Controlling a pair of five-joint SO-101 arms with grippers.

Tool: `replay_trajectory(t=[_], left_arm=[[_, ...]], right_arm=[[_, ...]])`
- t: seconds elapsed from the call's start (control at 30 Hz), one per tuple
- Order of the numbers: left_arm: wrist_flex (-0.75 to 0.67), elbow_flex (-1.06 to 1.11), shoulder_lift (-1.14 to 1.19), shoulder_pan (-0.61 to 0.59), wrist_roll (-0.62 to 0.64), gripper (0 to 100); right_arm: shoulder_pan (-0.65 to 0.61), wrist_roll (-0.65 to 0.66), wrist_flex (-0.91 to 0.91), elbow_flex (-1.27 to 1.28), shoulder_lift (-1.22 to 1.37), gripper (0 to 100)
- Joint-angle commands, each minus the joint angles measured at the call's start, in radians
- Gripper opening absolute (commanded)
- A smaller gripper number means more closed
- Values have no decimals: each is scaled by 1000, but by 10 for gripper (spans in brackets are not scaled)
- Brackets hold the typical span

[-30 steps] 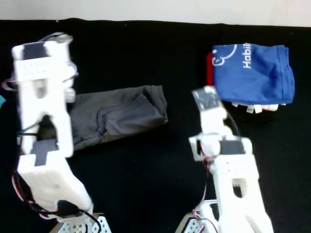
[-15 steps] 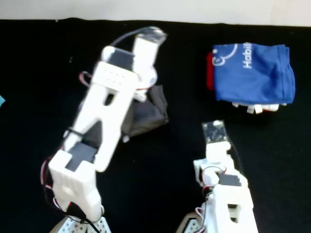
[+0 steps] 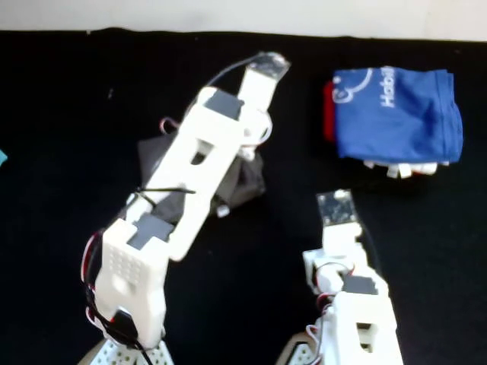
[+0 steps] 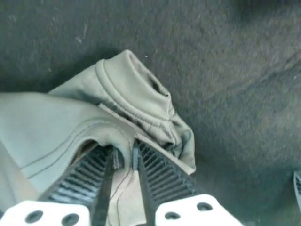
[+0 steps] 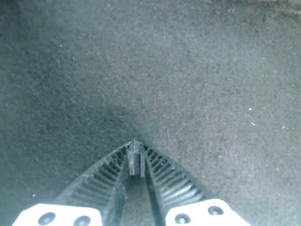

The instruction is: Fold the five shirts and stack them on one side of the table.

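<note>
While the left tool (image 4: 124, 153) pinches a fold of the grey shirt (image 4: 136, 94) in the middle of the tabletop (image 3: 68, 84), the right tool (image 5: 135, 153) is closed on nothing. The thin pinch could slip, and the fold would fall open before reaching the pile (image 3: 396, 114).

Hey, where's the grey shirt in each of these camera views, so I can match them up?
High view: grey shirt lies left of centre, partly under the left arm.
Left wrist view: it is bunched up and pinched in the left tool.
Right wrist view: the right tool, shut, over the black tablecloth.
Shared landmark: the black tablecloth.
</note>
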Motion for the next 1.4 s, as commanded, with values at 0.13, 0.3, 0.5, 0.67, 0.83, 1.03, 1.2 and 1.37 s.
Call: replay_trajectory(t=[0.13, 0.3, 0.5, 0.67, 0.83, 1.03, 1.2, 1.37], left_arm=[[-2, -35, -35, -39, 8, 180], [204, -139, -102, -125, 6, 78], [381, -113, -53, -206, -2, 8], [377, -76, 70, -220, 5, 9], [342, -74, 119, -107, 6, 9], [315, -130, 94, 41, 97, 9], [376, -202, 56, 108, 115, 9], [453, -317, -22, 45, 117, 9]], right_arm=[[10, 9, -19, 5, -1, 5], [10, 9, -19, 5, -1, 5], [10, 12, -21, 5, -2, 5], [10, 12, -21, 5, -2, 5], [10, 12, -21, 5, -2, 5], [10, 12, -21, 5, -2, 5], [10, 11, -21, 5, -2, 5], [10, 11, -21, 5, -2, 5]])
